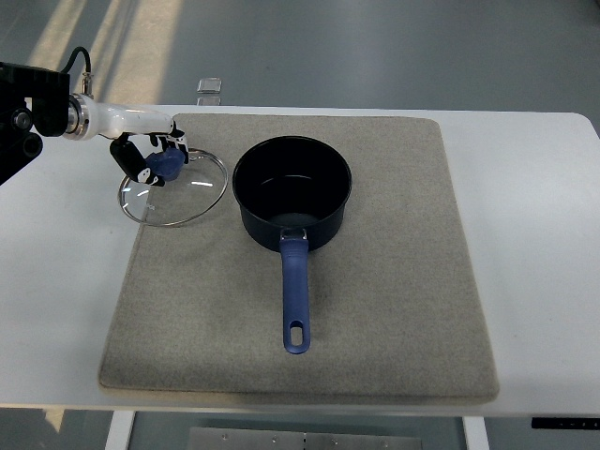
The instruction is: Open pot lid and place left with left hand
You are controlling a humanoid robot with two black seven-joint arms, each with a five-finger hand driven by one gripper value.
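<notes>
While its fingers curl around the blue knob, the left hand [155,155] holds the glass lid [173,188] at the mat's [394,309] left edge, just beside the uncovered pot [292,192].

No legible text or markings.

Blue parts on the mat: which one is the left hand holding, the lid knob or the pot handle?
The lid knob, on the glass lid left of the pot. The left hand has its fingers around it; the long pot handle lies untouched, pointing toward the camera.
</notes>
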